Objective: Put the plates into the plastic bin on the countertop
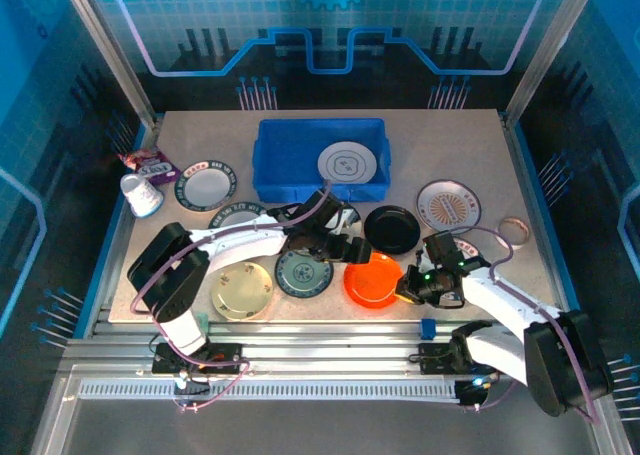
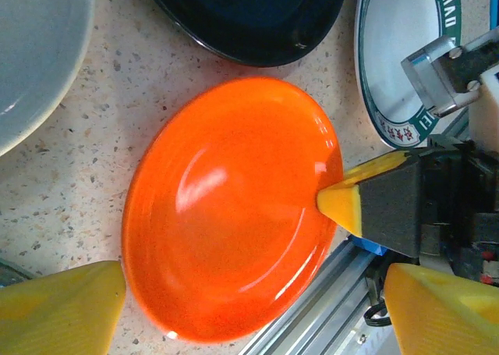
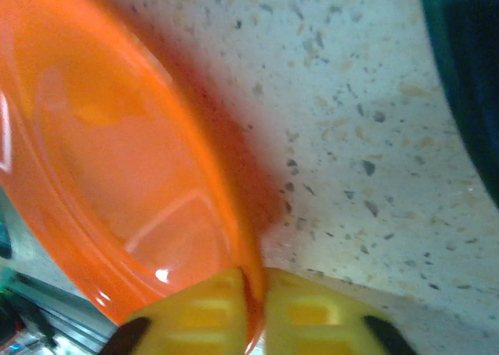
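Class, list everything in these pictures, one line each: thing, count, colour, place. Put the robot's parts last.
countertop: one, beige speckled, underneath all
bin: one, blue, far centre
white plate: one, inside bin
dark-rimmed plate: one, white, left of bin
greyish plate: one, partly under left arm
teal plate: one, near centre
cream plate: one, near left
orange plate: one, near edge, centre-right
black plate: one, beyond orange plate
red-patterned plate: one, white, right
cup: one, white, far left
packet: one, purple, beside cup
ring: one, tan, right edge
left gripper: open, above orange plate
right gripper: shut on orange plate's rim
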Robot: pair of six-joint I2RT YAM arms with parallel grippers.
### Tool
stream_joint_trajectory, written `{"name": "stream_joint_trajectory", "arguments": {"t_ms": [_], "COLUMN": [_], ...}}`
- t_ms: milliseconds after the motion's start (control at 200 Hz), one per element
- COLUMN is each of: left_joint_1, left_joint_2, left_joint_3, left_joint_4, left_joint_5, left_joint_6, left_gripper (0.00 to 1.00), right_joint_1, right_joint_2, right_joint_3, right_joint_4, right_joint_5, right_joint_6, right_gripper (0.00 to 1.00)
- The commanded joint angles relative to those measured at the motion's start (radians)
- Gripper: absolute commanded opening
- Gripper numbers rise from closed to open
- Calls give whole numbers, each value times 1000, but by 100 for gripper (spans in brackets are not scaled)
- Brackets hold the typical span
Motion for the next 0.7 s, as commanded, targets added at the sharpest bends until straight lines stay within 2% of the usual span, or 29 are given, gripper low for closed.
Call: {"name": "stream_joint_trajectory", "arguments": {"t_ms": [0, 70, 355, 595, 650, 695], "left_joint_1": [-9, -8, 37, 108, 111, 111], "left_joint_2": [15, 15, -21, -95, -111, -126], "left_joint_3": [28, 36, 75, 0, -10, -23], "left_joint_4": [-2, -10, -86, -7, 15, 43], "left_joint_5": [28, 26, 9, 67, 71, 82], "left_joint_6": [6, 17, 88, 58, 55, 45], "left_gripper": [87, 87, 88, 88, 84, 76], "right_joint_1": [16, 15, 4, 4, 4, 4], "right_joint_2": [-19, -44, -189, -185, -170, -154], "right_joint_3": [-5, 7, 164, 286, 308, 324], "right_joint_4": [-20, -48, -240, -231, -208, -183], "right_joint_5": [4, 6, 8, -80, -99, -117], "right_joint_6": [-4, -5, -61, -35, -29, -27], "right_gripper": [3, 0, 0, 0, 0, 0]}}
